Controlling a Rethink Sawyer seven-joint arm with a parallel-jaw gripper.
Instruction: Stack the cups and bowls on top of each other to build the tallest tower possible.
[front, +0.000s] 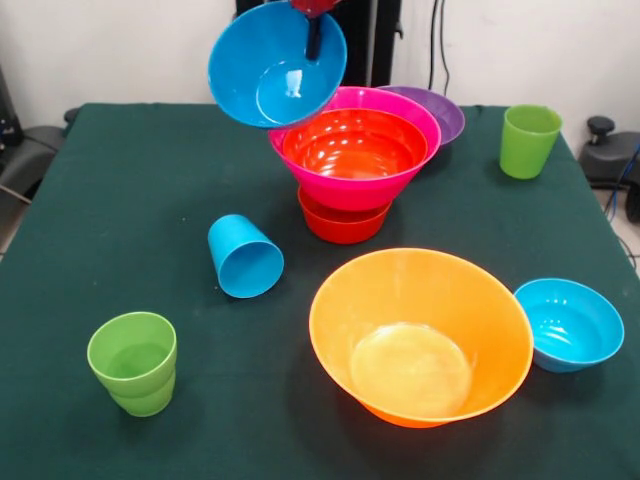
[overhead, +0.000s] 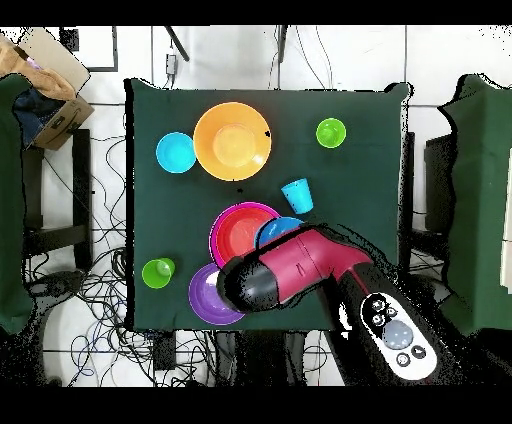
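Note:
My gripper (front: 314, 42) comes down at the top edge, shut on the far rim of the blue bowl (front: 270, 68), which hangs tilted in the air just left of the tower. The tower is a large pink bowl (front: 350, 185) with a medium red-orange bowl (front: 352, 148) nested in it, both resting on a small red-orange bowl (front: 340, 225). A purple bowl (front: 445, 112) sits behind it. The large orange bowl (front: 420, 335) and small blue bowl (front: 572, 322) stand near the front. A sky blue cup (front: 245, 257) lies on its side. Green cups stand at front left (front: 133, 362) and back right (front: 528, 140).
In the overhead view the red arm (overhead: 300, 268) covers the table edge by the purple bowl (overhead: 205, 295) and part of the blue bowl (overhead: 278, 230). The green tablecloth (front: 120, 200) shows bare at the left. Cables and chairs surround the table.

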